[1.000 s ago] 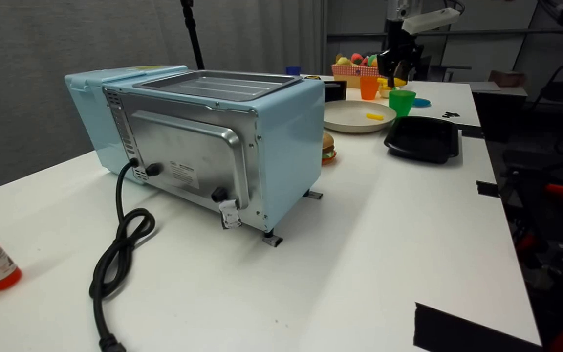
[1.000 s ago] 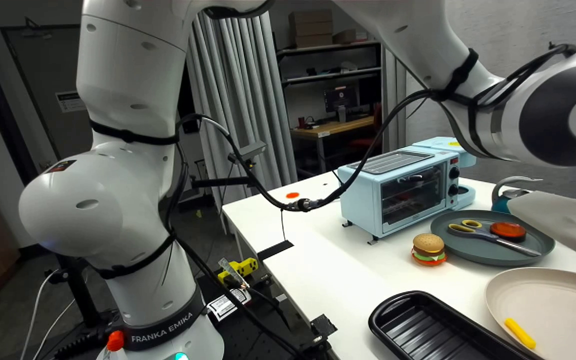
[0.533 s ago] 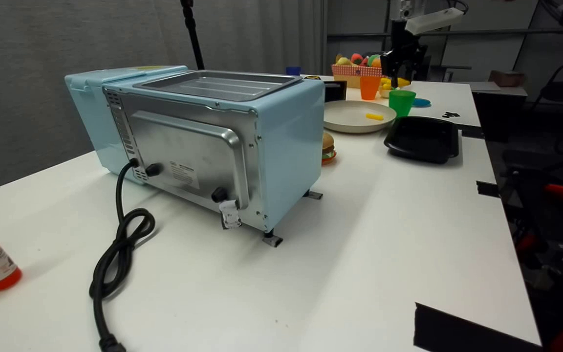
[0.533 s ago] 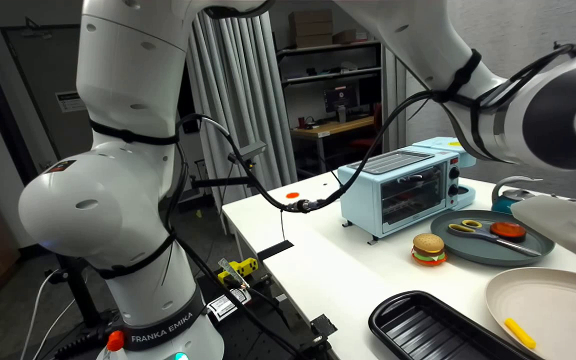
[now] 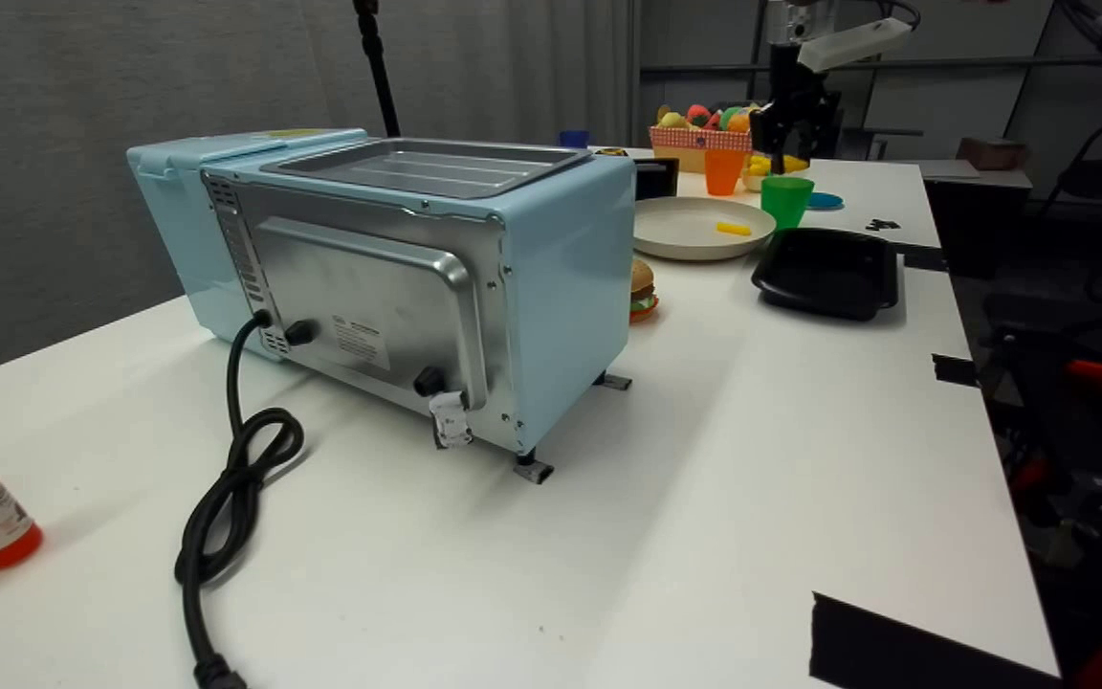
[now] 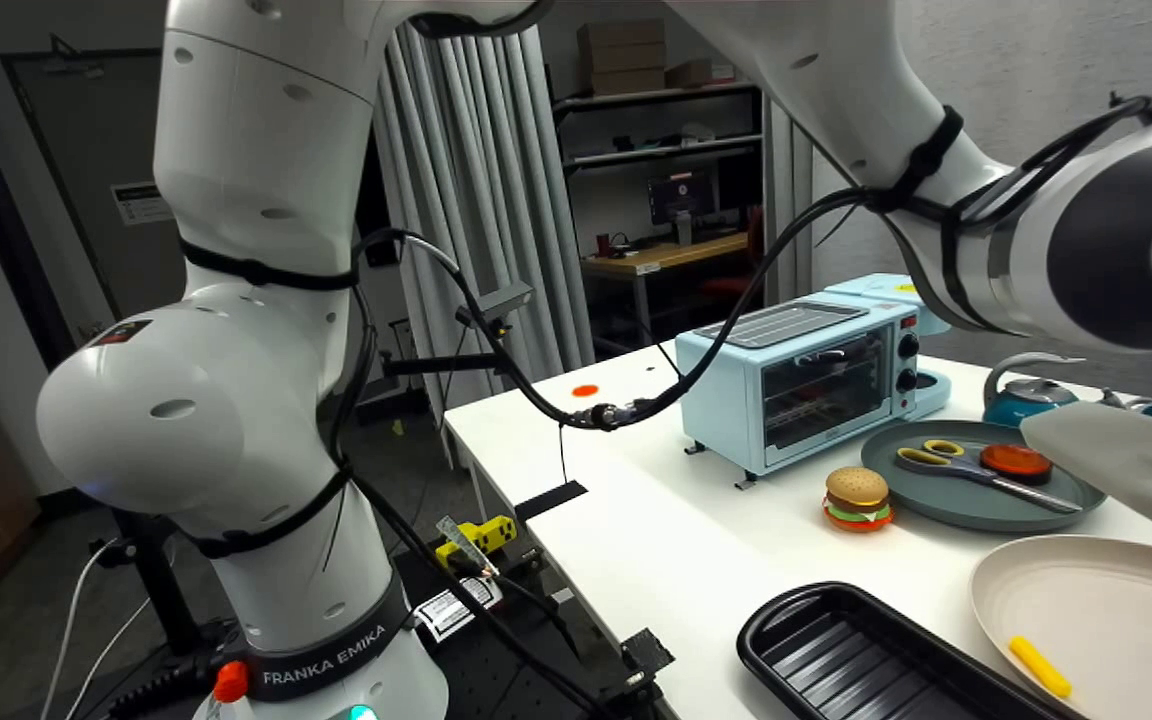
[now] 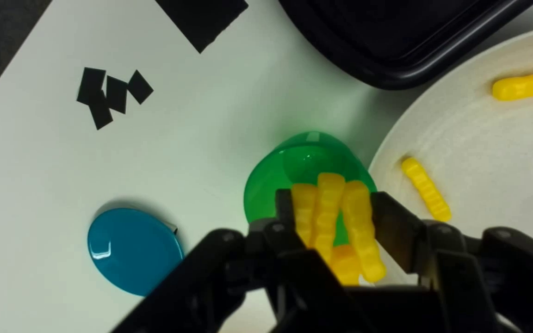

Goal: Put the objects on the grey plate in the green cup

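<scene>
My gripper (image 7: 333,199) is shut on several yellow sticks (image 7: 329,212). In the wrist view they lie side by side between the fingertips, over the mouth of the green cup (image 7: 266,185). The cup also shows in an exterior view (image 5: 786,205), with the gripper (image 5: 790,153) above and behind it. The grey plate (image 7: 502,175) stands close beside the cup. On it lie a short yellow stick (image 7: 426,188) and a longer yellow stick (image 7: 532,85). The plate shows in both exterior views (image 5: 685,234) (image 6: 1116,600). The fingertips are cut off in an exterior view.
A black dish (image 7: 400,69) stands near cup and plate. A flat blue round thing (image 7: 134,252) lies on the cup's other side. An orange cup (image 5: 723,172) and a basket (image 5: 680,158) stand behind. A dark plate (image 6: 956,510), toy burger (image 6: 857,498) and toaster oven (image 6: 786,390) are further off.
My gripper has moved slightly sideways, still carrying the yellow sticks. The plate, the cup and the stick on the plate have not moved.
</scene>
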Robot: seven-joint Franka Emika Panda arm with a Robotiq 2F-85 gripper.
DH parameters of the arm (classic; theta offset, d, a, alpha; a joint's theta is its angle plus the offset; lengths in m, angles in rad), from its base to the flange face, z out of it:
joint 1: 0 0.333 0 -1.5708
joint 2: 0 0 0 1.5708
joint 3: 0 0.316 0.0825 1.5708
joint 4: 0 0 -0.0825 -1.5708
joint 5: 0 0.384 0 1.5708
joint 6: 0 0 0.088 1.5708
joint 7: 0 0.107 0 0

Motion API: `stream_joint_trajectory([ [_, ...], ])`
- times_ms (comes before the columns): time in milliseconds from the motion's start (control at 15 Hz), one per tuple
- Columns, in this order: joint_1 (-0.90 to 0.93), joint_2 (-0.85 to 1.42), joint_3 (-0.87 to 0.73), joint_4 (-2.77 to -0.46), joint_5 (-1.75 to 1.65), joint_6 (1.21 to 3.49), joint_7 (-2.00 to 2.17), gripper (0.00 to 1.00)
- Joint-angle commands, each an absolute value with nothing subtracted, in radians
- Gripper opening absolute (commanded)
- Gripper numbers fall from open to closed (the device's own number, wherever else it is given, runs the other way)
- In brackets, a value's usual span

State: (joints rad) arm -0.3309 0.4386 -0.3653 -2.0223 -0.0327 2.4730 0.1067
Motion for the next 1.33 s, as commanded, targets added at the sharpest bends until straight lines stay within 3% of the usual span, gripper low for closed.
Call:
stream_joint_trajectory([
  [0,-0.339,0.444,-0.370,-2.020,-0.052,2.476,0.108,0.27],
  [67,-0.339,0.445,-0.370,-2.019,-0.052,2.475,0.107,0.71],
  [133,-0.339,0.445,-0.368,-2.019,-0.051,2.478,0.105,0.73],
  [400,-0.334,0.446,-0.363,-2.015,-0.051,2.475,0.103,0.99],
  [1267,-0.274,0.428,-0.296,-2.001,-0.050,2.474,0.092,1.00],
])
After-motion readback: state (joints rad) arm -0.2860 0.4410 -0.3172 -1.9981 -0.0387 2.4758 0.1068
